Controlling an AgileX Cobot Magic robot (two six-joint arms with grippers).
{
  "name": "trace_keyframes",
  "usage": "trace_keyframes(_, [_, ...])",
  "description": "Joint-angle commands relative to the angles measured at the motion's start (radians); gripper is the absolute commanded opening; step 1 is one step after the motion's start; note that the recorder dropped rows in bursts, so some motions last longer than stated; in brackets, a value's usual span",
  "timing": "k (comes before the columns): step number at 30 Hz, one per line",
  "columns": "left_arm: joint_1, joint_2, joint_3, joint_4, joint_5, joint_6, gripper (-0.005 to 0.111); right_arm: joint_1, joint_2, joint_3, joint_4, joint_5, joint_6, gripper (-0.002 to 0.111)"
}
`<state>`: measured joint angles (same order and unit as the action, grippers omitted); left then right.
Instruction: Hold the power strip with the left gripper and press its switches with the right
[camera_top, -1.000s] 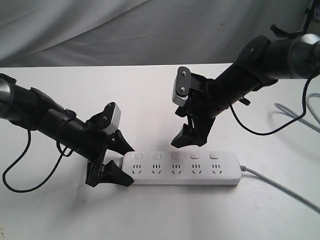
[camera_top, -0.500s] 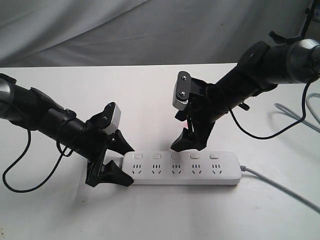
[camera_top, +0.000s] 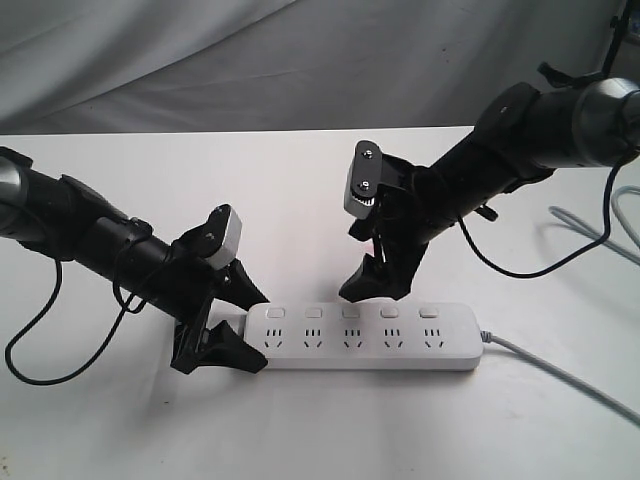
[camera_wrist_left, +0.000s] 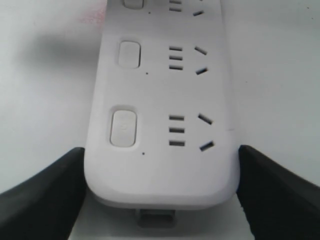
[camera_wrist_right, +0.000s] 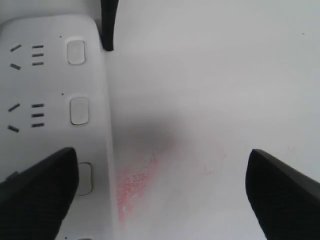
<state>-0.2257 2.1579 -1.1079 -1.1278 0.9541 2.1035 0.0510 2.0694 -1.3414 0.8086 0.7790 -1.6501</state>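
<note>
You lose the grey cord (camera_top: 560, 372) off the exterior view at four o'clock, and a finger (camera_wrist_right: 40, 190) of the right gripper (camera_wrist_right: 161, 152) covers part of one switch (camera_wrist_right: 86, 179).

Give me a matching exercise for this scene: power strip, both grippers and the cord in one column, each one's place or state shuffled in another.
1 power strip
2 left gripper
3 right gripper
4 grey cord

A trails off across the white table
B open wide, one finger above the buttons
C lies flat, sockets facing up
D jaws against both sides of the strip's end

Pairs: 1-C, 2-D, 3-B, 4-A
</note>
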Motion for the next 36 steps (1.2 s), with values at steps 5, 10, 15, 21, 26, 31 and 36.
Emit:
trace_keyframes(5, [-0.006,0.004,-0.003,0.007,-0.013,-0.009,0.0,-0.001,0.043,0.007,0.015,-0.017,-0.032,0.083])
trace_keyframes(10, [-0.006,0.004,-0.003,0.007,-0.013,-0.009,0.0,-0.001,0.044,0.007,0.011,-0.017,-0.032,0.083])
trace_keyframes(15, [-0.006,0.004,-0.003,0.007,-0.013,-0.009,0.0,-0.001,0.067,0.007,-0.005,-0.018,-0.048,0.083])
trace_keyframes(21, [-0.006,0.004,-0.003,0.007,-0.013,-0.009,0.0,-0.001,0.079,0.007,-0.046,-0.031,-0.044,0.083])
trace_keyframes(26, [-0.006,0.004,-0.003,0.007,-0.013,-0.009,0.0,-0.001,0.088,0.009,-0.064,-0.036,-0.044,0.083])
trace_keyframes(31, [-0.006,0.004,-0.003,0.007,-0.013,-0.009,0.0,-0.001,0.09,0.03,-0.066,-0.084,-0.054,0.083])
trace_keyframes(36, [-0.006,0.004,-0.003,0.007,-0.013,-0.009,0.0,-0.001,0.09,0.03,-0.066,-0.082,-0.054,0.083])
